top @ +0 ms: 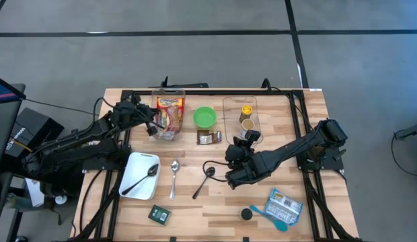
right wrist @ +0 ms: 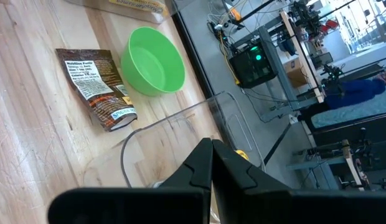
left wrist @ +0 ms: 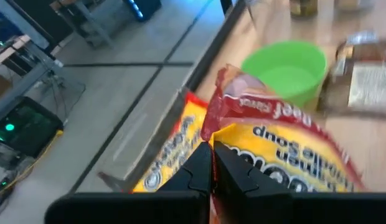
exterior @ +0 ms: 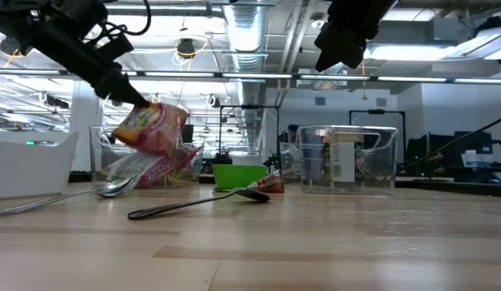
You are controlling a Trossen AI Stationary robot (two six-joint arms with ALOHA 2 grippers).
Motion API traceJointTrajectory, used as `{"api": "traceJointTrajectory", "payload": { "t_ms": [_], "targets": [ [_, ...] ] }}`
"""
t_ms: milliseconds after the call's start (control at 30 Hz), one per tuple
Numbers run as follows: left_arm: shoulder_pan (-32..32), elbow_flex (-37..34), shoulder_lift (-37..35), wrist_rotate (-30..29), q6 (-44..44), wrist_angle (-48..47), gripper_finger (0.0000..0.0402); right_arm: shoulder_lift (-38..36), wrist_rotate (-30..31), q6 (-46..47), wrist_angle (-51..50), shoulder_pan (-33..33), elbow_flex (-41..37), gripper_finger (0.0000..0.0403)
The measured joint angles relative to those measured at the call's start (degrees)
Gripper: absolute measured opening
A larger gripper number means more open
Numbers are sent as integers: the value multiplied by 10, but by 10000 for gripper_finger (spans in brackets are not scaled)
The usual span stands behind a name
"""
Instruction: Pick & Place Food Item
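Left hand [left wrist: 210,163] grips a ramen packet [left wrist: 274,149] reading "beef"; right hand [right wrist: 211,163] closed, empty.

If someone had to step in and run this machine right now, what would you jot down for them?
Left gripper: jaws shut on a ramen packet, held lifted above the clear bin at the table's far left, which has more packets in it.
Right gripper: jaws shut, holding nothing, hanging above the table beside the second clear bin.
Green bowl sits empty between the bins, a brown pouch in front of it.
Done: packet picked up.
Left: setting it down; the destination isn't clear from the pictures.
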Motion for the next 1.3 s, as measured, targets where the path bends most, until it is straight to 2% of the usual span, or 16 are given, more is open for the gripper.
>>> {"api": "traceJointTrajectory", "payload": {
  "t_ms": [233, 667, 1033, 1200, 1300],
  "targets": [
    [0, 0, 37, 11, 6, -32, 1, 0, 0, 0, 0, 0, 0, 0],
    [-1, 0, 55, 13, -7, 7, 12, 0, 0, 0, 2, 0, 0, 0],
    [-1, 0, 55, 7, -15, 8, 85, 0, 0, 0, 2, 0, 0, 0],
    [-1, 0, 54, -39, -39, 8, 119, 0, 0, 0, 2, 0, 0, 0],
    [-1, 0, 54, -46, -40, 10, 136, 0, 0, 0, 2, 0, 0, 0]
  ]
}}
